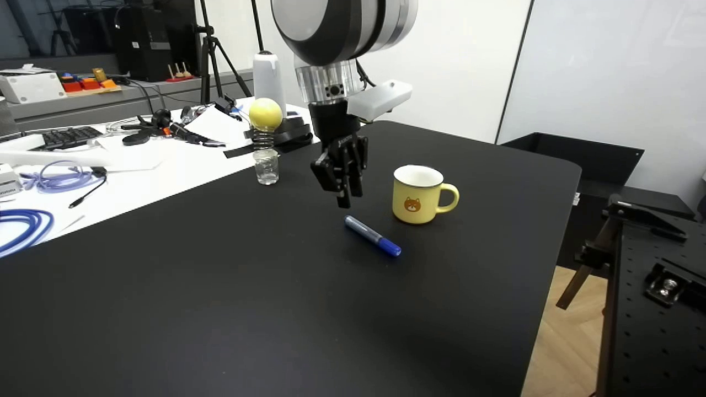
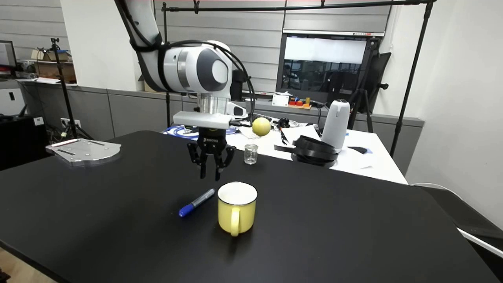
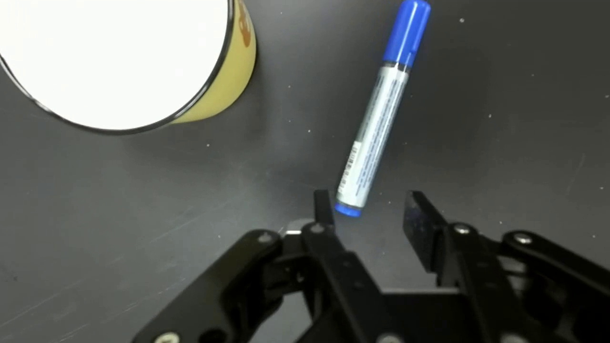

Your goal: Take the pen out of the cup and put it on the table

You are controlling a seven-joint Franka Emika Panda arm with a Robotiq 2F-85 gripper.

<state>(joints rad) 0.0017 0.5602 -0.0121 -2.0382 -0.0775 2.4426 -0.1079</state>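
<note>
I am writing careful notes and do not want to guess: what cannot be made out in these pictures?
Bottom inside the yellow mug: both exterior views, hidden by its near wall; wrist view, washed out white.
Its handle: wrist view, cut off by the frame's edge.
Printing on the pen: wrist view, too small and blurred.
Rest of the arm: both exterior views, beyond the top edge.

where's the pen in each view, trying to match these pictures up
In an exterior view: the pen lies just below and slightly right of the picture's middle.
In an exterior view: the pen lies below and left of the middle.
Wrist view: the pen runs steeply through the upper half, right of the middle.
Shared landmark: the yellow cup, right of the pen in both exterior views, left of it in the wrist view.
</note>
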